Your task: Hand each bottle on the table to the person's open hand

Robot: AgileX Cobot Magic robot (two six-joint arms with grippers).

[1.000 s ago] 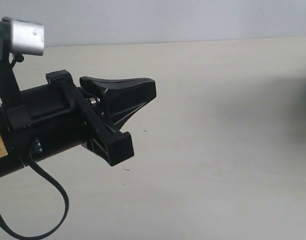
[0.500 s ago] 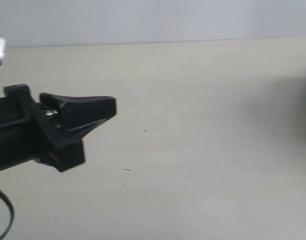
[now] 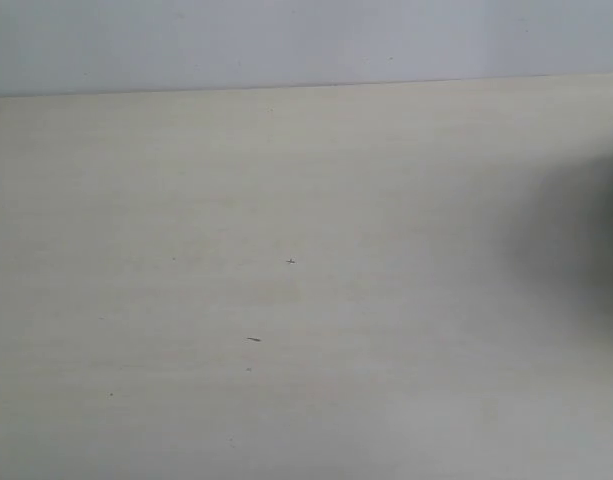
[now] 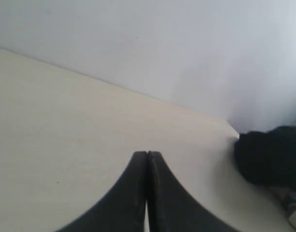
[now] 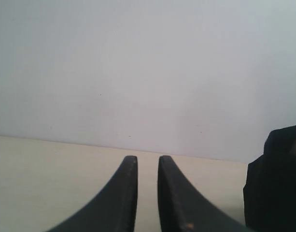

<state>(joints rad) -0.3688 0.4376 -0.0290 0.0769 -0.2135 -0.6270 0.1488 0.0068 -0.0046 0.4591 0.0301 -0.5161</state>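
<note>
No bottles show in any view, and the person's open hand is out of view too. The exterior view holds only the pale cream table (image 3: 386, 200); neither gripper appears there. In the left wrist view my left gripper (image 4: 147, 153) hovers over the table (image 4: 65, 111), its two black fingers pressed together with nothing between them. In the right wrist view my right gripper (image 5: 148, 158) stands open by a narrow gap, empty, above the table (image 5: 41, 159) and facing a plain white wall.
A blurred black shape (image 4: 271, 154) sits at the table's far corner in the left wrist view. A similar black mass (image 5: 275, 179) is beside the right gripper. A dark shadow (image 3: 596, 230) lies at the exterior view's right edge.
My left arm has drawn back to the left and gone out of the exterior view, its gripper staying shut. The table it covered now shows bare.
</note>
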